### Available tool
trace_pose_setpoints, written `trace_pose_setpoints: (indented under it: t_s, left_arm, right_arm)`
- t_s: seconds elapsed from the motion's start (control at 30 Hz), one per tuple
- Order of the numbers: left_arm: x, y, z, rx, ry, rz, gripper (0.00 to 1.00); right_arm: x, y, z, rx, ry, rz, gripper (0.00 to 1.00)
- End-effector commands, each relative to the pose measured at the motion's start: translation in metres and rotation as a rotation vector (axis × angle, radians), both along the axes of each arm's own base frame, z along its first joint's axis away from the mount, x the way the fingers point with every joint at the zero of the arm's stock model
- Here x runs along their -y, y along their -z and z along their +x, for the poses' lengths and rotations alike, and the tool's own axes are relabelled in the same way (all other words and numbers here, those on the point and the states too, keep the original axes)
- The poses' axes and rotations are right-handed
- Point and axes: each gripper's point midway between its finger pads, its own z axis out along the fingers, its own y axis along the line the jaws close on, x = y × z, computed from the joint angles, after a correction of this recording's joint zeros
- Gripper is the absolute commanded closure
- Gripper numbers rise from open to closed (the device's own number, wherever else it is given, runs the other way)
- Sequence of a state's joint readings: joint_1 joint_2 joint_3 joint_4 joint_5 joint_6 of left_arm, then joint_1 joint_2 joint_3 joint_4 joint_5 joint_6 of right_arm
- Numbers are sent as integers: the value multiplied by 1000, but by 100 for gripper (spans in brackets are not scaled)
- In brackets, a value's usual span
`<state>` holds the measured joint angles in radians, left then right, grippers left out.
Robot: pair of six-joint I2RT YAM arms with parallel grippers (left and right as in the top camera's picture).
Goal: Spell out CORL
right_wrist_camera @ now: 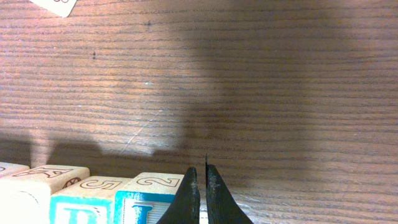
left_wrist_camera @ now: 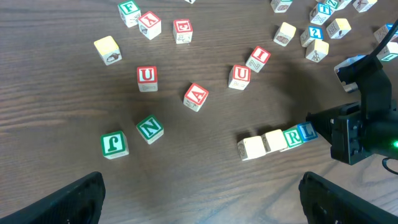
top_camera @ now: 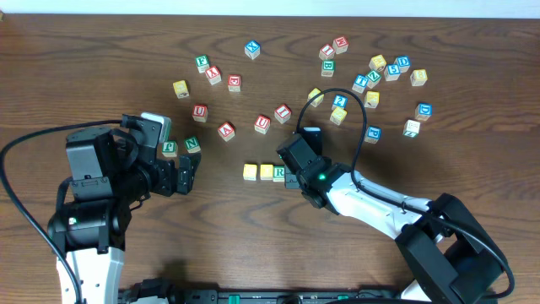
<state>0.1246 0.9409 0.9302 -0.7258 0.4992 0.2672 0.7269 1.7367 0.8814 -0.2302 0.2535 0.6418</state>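
A dark brown bench (top_camera: pixel 101 51) with fine, straight wood grain is seen, and a pale strip runs along its far edge in the overhead view. Nothing more of the room is shown. Small wooden cubes are scattered over the far half. They are square-edged and pale at the sides, with letter faces framed in red, green, blue or yellow. Among them a red U cube (left_wrist_camera: pixel 147 76), a red A cube (left_wrist_camera: pixel 196 96), a green N cube (left_wrist_camera: pixel 150 129) and a green J cube (left_wrist_camera: pixel 114 144) lie apart from one another.

Near the middle of the bench four cubes are lined up in a short row, with a small gap between the two yellow ones: a first yellow cube (top_camera: pixel 250 171), a second yellow cube (top_camera: pixel 267 171), the green-framed R cube (top_camera: pixel 280 174) and the blue-framed L cube (left_wrist_camera: pixel 305 131). The letters on the two yellow ones cannot be read. From above, the L cube is largely covered by the right gripper (right_wrist_camera: pixel 203 174). Its black fingers are clenched together with nothing between them, and their tips are at the L cube's outer end; contact cannot be judged. The left gripper (left_wrist_camera: pixel 202 186) is spread wide and empty, to the left of the row, near the N and J cubes.
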Motion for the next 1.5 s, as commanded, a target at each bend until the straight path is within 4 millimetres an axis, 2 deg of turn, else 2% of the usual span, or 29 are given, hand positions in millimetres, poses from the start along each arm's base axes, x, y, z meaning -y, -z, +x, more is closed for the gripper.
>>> trace_pose_setpoints:
  t_s: [0.0, 0.5, 0.63, 1.47]
  left_arm:
    - [1, -10, 2, 32, 17, 5, 2]
    - [1, -10, 2, 32, 17, 5, 2]
    - [1, -10, 2, 32, 17, 5, 2]
    - [1, -10, 2, 32, 16, 5, 2]
  right_arm:
    - [-1, 5, -3, -8, -17, -12, 99]
    - [-1, 5, -4, -8, -17, -15, 99]
    - [-7, 5, -6, -23, -34, 16, 99]
    - [-13, 4, -6, -29, -44, 46, 99]
